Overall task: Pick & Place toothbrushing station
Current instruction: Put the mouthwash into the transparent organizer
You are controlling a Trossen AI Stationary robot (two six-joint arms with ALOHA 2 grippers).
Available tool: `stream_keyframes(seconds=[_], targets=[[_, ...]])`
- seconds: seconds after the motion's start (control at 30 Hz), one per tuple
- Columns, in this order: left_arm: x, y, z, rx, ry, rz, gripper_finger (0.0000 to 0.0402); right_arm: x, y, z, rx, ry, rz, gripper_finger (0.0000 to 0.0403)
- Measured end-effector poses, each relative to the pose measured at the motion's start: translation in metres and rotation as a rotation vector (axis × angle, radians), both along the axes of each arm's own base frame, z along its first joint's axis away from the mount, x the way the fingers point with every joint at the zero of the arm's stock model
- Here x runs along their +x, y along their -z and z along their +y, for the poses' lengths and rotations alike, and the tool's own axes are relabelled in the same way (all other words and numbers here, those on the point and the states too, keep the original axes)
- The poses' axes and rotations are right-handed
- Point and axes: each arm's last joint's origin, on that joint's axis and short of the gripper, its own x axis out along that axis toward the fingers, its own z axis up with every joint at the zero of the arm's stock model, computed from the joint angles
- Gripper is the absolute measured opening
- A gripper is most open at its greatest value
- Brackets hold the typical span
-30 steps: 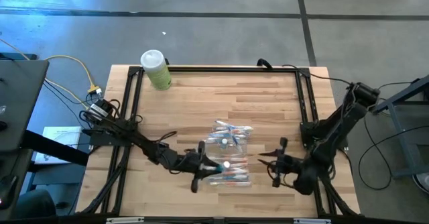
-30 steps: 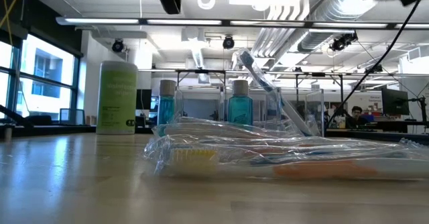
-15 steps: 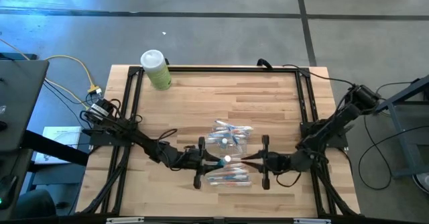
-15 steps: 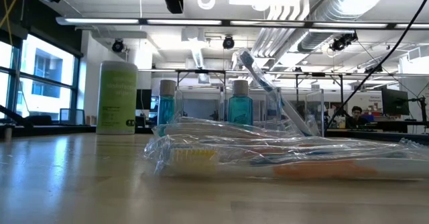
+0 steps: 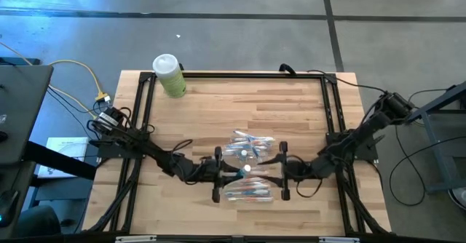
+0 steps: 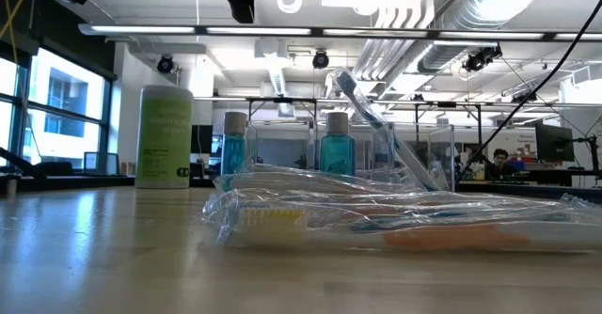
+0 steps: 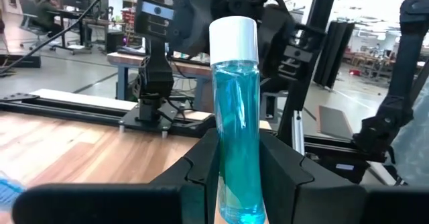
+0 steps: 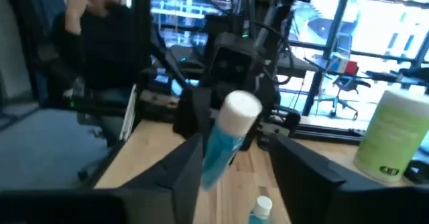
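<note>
Left end effector clamps blue tube upright for handover; right end effector straddles it, fingers apart, not gripping. Toothbrush packs lie just below both on counter.

No legible text, brand, number or sign found in any view. The pale green bottle carries a dark label patch near its base and faint print on its body; neither can be read. The blue tubes bear no readable marking. The clear wrapping shows no readable lettering.
</note>
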Motion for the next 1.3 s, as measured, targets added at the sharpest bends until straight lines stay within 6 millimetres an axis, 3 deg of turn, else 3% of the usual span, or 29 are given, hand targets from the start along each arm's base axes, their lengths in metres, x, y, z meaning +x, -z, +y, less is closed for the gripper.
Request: stream_keyframes(seconds=[0.17,0.43,0.8,1.03,1.17,1.3], targets=[[0.003,0.000,0.007,-0.007,-0.022,0.000,0.0076,0.008,-0.002,-0.010,0.095,-0.072,-0.016,0.0202],[0.006,0.000,0.011,-0.025,-0.033,-0.001,0.0076,0.021,0.002,-0.025,0.134,-0.049,-0.015,0.0202],[0.006,0.000,0.011,0.000,-0.032,0.002,0.0076,0.050,0.012,-0.016,0.038,-0.045,-0.002,0.0201],[0.006,0.001,0.011,0.004,-0.029,0.005,0.0076,0.052,0.009,-0.013,0.028,-0.058,-0.010,0.0199],[0.006,0.001,0.011,0.006,-0.020,0.005,0.0076,0.052,0.009,-0.013,0.029,-0.059,-0.009,0.0170],[0.005,0.001,0.010,0.013,-0.017,0.012,0.0076,0.052,0.010,-0.013,0.029,-0.062,-0.006,0.0106]])
